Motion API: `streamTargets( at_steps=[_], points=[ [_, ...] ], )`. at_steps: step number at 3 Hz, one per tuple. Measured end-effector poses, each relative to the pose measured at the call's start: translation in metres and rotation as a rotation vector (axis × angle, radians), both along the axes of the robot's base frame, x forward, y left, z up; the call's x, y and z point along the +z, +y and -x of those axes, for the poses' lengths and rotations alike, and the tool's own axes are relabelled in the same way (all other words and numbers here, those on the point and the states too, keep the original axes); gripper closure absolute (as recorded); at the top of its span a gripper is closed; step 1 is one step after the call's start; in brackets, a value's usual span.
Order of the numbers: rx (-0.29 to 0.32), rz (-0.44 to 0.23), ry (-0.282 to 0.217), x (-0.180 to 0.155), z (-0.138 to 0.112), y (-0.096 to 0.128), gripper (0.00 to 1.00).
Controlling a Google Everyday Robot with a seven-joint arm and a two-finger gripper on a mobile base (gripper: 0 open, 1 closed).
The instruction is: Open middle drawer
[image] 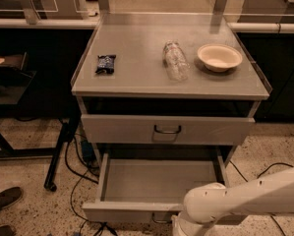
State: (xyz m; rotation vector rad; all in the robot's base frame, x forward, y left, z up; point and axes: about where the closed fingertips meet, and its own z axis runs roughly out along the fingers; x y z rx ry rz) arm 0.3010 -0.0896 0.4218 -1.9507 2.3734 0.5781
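We see the middle drawer point(156, 183) hanging wide open, with the tool point(185, 228) low at its front panel. Can't tell its grip, honestly.

**Cabinet, drawers and what lies on top**

On the cabinet top point(136, 80) a snack packet point(105, 63) lies at the left. A bottle point(175, 60) lies on its side right of centre, and a bowl point(219, 57) sits just right of it, apart from it. Below the top is the upper drawer point(122, 129), and under it the middle drawer point(156, 181) juts out toward the front. The gripper point(178, 228) is at that drawer's front panel, right of centre. The arm point(254, 195) reaches in from the right. Cables point(75, 166) lie on the floor left of the cabinet.
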Motion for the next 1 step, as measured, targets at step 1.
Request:
streamTargets(
  at_steps=[1],
  points=[
    [0.0,0.0,0.0,0.0,0.0,0.0,0.0]
  ],
)
